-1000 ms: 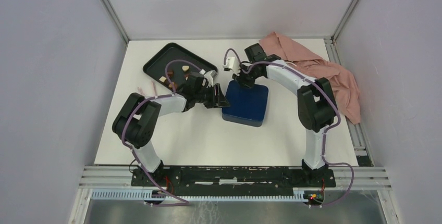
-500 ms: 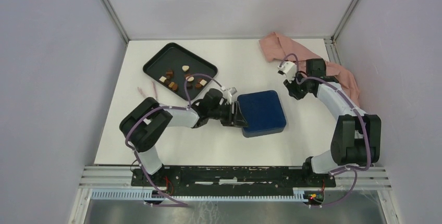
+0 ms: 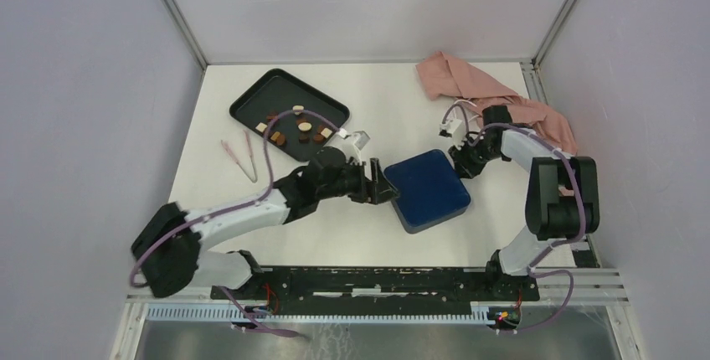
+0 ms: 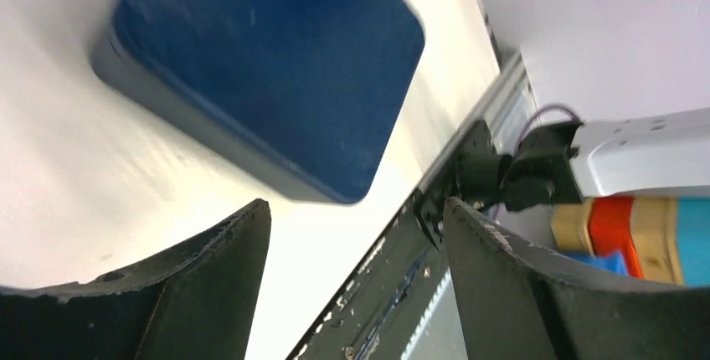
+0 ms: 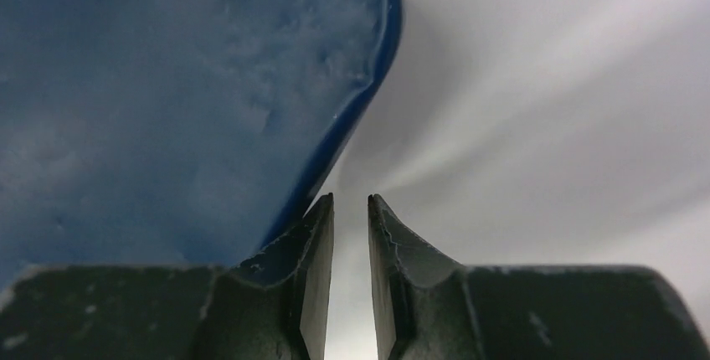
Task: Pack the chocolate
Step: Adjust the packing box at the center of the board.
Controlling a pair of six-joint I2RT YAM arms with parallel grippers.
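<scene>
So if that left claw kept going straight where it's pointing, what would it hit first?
The dark blue box, most likely: it sits right ahead of the left gripper, whose jaws stand open. How close they are is unclear.

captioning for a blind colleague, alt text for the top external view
Two robot arms flank a dark blue box mid-table, left gripper at its left edge, right gripper at its right corner. Chocolate pieces sit in a black tray behind; pink cloth far right.

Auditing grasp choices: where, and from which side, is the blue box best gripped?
Probably a side edge near a rounded corner, coming in low from the side: the blue box lies flat and closed, its top looking broader than the open left gripper.
</scene>
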